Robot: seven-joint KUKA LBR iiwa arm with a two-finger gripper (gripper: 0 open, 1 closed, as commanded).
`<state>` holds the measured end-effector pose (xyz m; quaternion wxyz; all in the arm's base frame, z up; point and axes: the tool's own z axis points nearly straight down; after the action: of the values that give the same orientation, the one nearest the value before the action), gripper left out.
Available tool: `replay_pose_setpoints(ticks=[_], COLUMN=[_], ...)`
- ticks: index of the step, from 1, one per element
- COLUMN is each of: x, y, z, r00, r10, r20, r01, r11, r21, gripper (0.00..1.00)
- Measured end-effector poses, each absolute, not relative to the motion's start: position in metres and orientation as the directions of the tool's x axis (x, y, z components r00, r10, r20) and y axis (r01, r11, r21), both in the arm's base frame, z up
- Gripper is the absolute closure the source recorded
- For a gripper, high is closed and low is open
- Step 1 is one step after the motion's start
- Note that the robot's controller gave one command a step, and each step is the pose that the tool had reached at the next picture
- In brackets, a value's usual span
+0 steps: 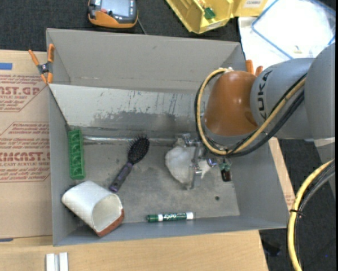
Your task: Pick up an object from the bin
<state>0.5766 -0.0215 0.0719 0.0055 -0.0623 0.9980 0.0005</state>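
Note:
My gripper [194, 171] hangs low in the right half of the bin, its metal fingers pointing down at the floor. A pale, crumpled whitish lump [179, 162] lies right against the fingers on their left side, touching or partly between them; I cannot tell which. A black hairbrush with a purple handle [129, 162] lies diagonally a little to the left of the lump. A green-capped white marker [169, 217] lies along the bin's front edge, below the gripper.
A white cup with an orange rim [94, 206] lies on its side in the front left corner. A green toothed block [75, 153] stands along the left wall. The arm's orange cover and cables hang over the bin's right side.

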Motion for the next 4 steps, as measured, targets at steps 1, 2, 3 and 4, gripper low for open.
replay_pose_setpoints(ticks=[1,2,3,4], x=[0.58,0.578,0.578,0.576], y=[-0.02,-0.02,-0.02,-0.02], z=[0.071,0.072,0.072,0.089], r00=[-0.997,-0.993,-0.993,-0.993], r10=[-0.072,-0.115,-0.118,-0.118], r20=[-0.017,-0.015,-0.015,-0.009], r01=[-0.072,-0.115,-0.118,-0.118], r11=[0.997,0.993,0.993,0.993], r21=[0.004,0.001,0.001,0.002], gripper=[0.0,1.0,1.0,1.0])
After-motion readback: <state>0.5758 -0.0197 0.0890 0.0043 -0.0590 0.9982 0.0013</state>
